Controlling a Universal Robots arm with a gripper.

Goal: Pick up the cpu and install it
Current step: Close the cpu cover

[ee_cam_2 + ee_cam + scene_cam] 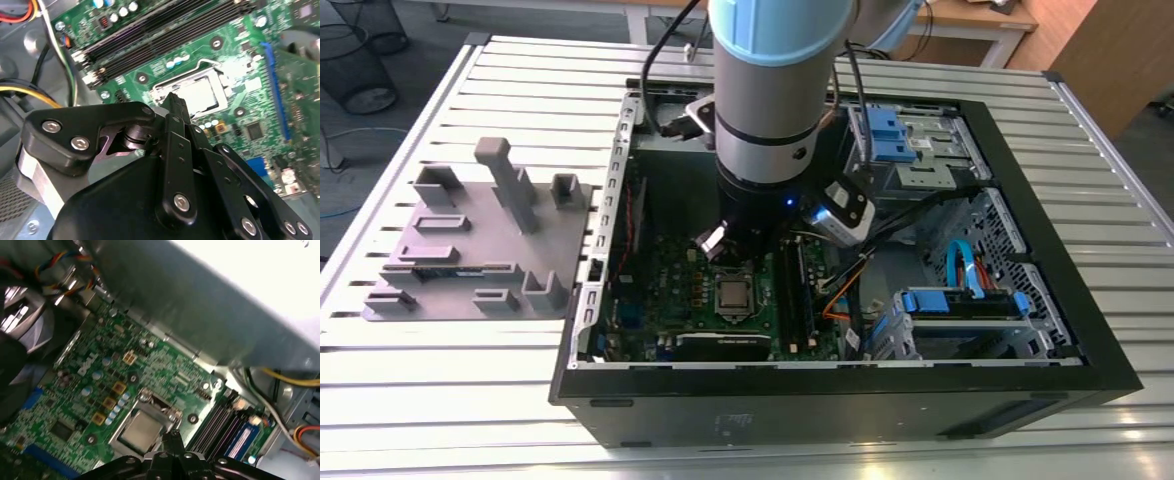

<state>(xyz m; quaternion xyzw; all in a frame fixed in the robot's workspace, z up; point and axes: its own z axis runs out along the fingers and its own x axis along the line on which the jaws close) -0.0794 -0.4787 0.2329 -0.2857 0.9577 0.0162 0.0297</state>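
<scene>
gripper (173,100): black linkage sits closest to the lens in both wrist views. Fingertips are pressed together with nothing between them. It hangs low over the motherboard (100,380) at the socket's edge. Contact with the socket: cannot tell.
cpu (141,431): seated flat in the socket frame (159,407), silver-grey top up, just beside the fingertips.
arm (767,110): comes straight down into the case and covers part of the board in the exterior view.
memory slots (165,35): black, run alongside the socket, near it, apart from the fingertips.
blue slot (277,95): on the socket's opposite side from the memory slots.
cables (292,380): yellow, red and white, off the board's edge by the case wall, well apart from the fingertips.
drive bays (894,135): blue brackets, toward the exterior view's right inside the case.
case (854,405): black tower lying on its side, open side up.
fixture tray (474,245): grey, with posts and pockets, just beside the case on the exterior view's left.
table (440,400): slatted aluminium, carries the case and tray.
room: grey-blue floor, wire bin (360,60), wooden furniture (1107,50) behind the table.
cpu axis: square, no clear long axis. Edges run parallel to the socket frame and, in the exterior view, roughly to the case walls.
</scene>
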